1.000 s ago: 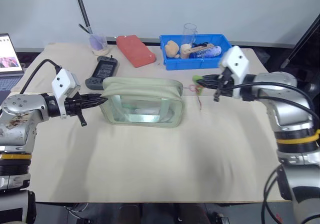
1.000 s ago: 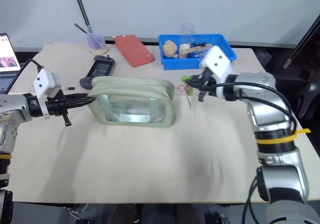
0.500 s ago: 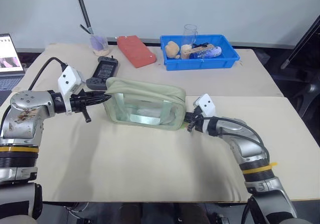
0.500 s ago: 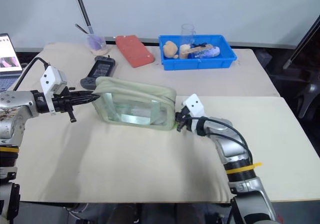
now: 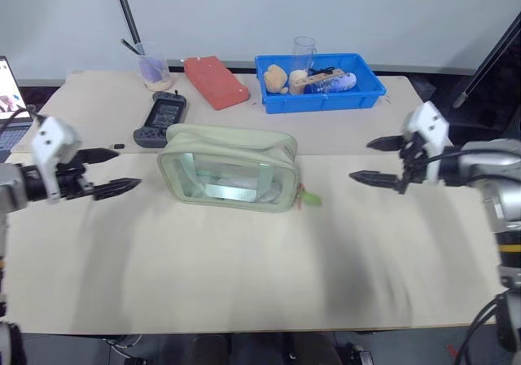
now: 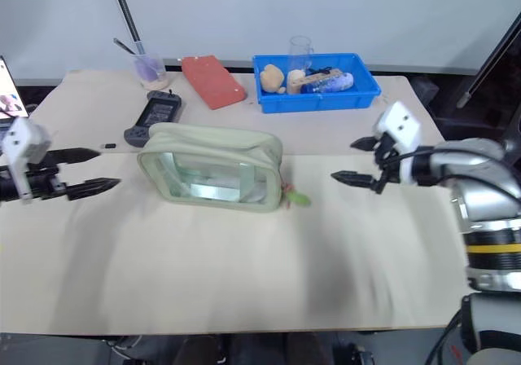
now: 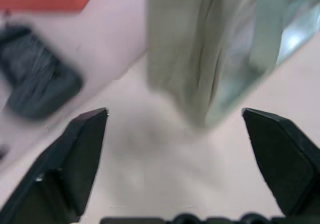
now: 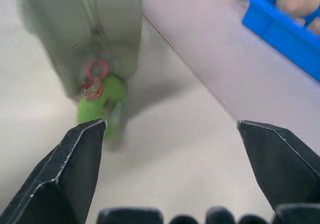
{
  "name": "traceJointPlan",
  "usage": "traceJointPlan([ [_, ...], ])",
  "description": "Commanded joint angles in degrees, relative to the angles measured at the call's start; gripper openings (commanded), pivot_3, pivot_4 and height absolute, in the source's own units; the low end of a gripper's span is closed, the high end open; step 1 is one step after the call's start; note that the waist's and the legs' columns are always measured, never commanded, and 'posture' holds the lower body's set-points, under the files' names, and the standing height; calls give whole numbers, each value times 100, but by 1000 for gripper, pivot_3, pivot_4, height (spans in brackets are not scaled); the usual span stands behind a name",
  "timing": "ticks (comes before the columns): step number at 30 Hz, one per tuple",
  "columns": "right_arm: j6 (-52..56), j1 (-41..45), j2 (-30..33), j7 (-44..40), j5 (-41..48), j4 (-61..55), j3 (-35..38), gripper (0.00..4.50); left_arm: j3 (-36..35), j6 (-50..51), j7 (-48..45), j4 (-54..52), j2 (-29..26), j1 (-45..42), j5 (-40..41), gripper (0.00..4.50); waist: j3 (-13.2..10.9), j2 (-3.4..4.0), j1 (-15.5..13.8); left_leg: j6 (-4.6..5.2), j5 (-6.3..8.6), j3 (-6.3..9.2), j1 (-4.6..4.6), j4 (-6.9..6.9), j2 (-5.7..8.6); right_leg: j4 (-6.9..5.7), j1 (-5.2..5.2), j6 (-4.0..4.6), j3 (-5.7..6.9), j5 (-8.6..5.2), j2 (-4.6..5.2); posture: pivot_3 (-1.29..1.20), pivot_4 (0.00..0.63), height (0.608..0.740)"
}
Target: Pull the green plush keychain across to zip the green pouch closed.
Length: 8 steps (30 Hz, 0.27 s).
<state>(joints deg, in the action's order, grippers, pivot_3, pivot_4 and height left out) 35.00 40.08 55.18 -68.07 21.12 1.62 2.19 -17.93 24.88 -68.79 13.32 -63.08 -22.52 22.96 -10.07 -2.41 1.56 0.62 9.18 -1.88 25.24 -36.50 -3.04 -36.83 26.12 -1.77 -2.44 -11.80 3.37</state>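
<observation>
The green pouch [image 5: 228, 165] stands upright in the middle of the table, its top fabric drawn together. The green plush keychain [image 5: 311, 198] lies on the table at the pouch's right end, hanging from a reddish link [image 8: 94, 79] at that end. My right gripper [image 5: 360, 160] hovers open to the right of the keychain, apart from it, with nothing between its fingers. My left gripper [image 5: 129, 169] is open and empty a short way off the pouch's left end. The left wrist view looks at the pouch's [image 7: 200, 49] end between spread fingers [image 7: 80, 149].
At the back stand a blue bin [image 5: 326, 98] with several items, a clear glass [image 5: 304, 51], a flat red case [image 5: 216, 81] and a cup [image 5: 153, 70]. A black handheld device [image 5: 163, 119] lies behind the pouch's left end. A laptop [image 5: 8, 84] is at the far left.
Both grippers have opened and drawn outward from the pouch's ends. The right one has let go of the keychain, which now lies by the pouch's right end. The view has shifted.
</observation>
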Motion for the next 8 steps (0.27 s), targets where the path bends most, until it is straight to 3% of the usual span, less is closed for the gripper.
traceJointPlan([
  [1, 711, 164, 383, -282, 676, -875, 390, 4493, -691, 425, 108, -383, -377, 12, 299, 4500, -1, 0, -29, 0, 0, 0, -1, 0, -3, 0, -1, 2, 2, -22, -1, 0, 150, 740],
  [8, 832, 275, 132, 260, 688, -993, 302, 4493, -778, 536, 327, -612, -216, 46, 451, 4500, 0, 1, -90, -5, -1, -14, -2, -2, 1, 4, -1, 14, -1, -32, 14, 0, 150, 740],
])
